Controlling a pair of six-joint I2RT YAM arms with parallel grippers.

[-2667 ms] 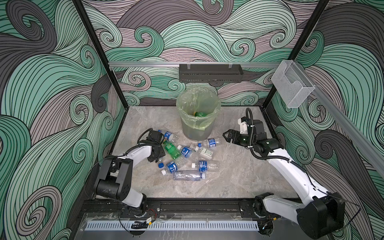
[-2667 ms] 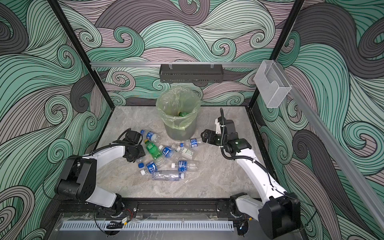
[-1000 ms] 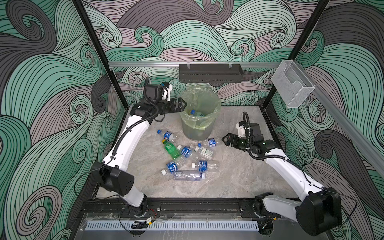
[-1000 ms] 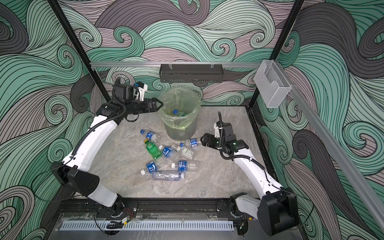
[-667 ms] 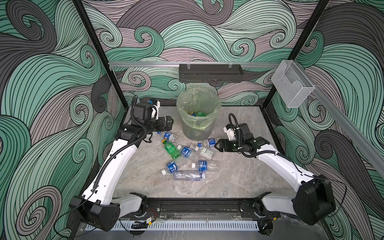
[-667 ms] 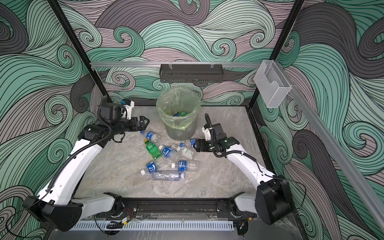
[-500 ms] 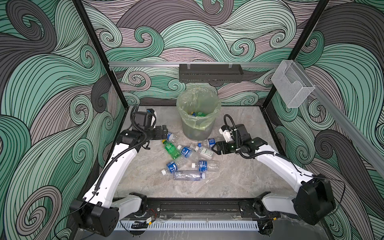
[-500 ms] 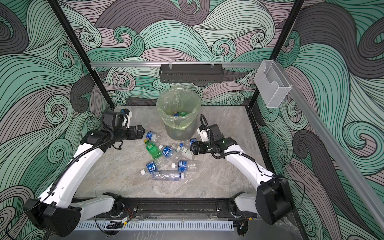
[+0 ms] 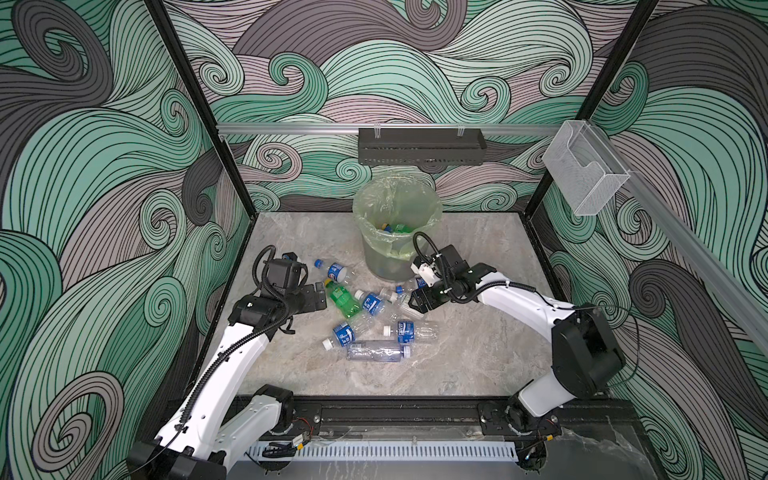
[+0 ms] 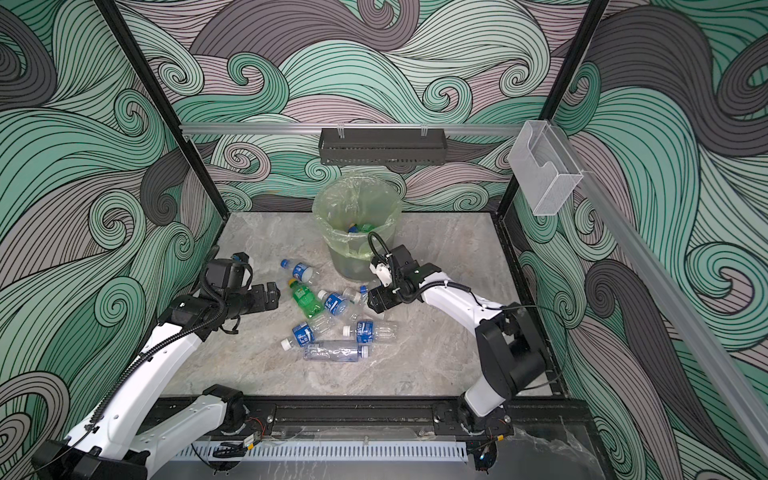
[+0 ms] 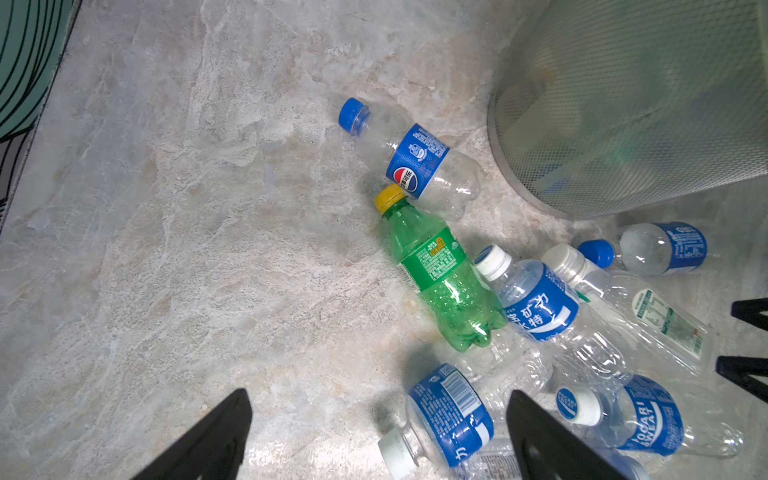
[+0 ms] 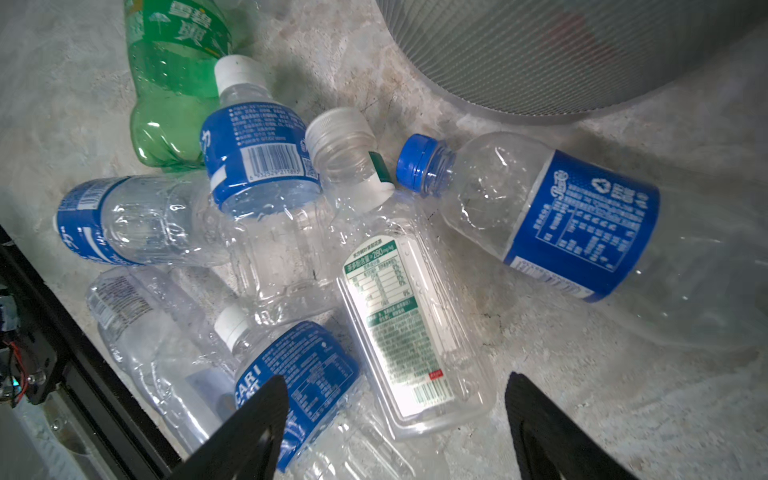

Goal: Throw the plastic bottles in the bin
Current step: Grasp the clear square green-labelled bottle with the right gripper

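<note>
A round translucent grey bin lined with a crinkly yellow-green bag (image 9: 380,259) stands at the back of the grey marbled table (image 9: 478,357), probably so that either arm can reach its mouth. A few bottles lie inside it. The other small plastic bottles (image 9: 376,316) lie on their sides in a loose heap just in front of it. The right hand (image 12: 395,378) is low over the heap with its jaws apart, one on each side of a clear flat-sided bottle with a green-and-white label (image 12: 399,316). It seems set across the bottle's narrow body for a firm pinch, though I cannot tell whether the pads touch it yet. The left hand (image 11: 379,392) is wide apart and empty. It hangs at the heap's outer edge near a green bottle with a yellow cap (image 11: 440,270), likely a next pick that keeps it clear of the right arm.
</note>
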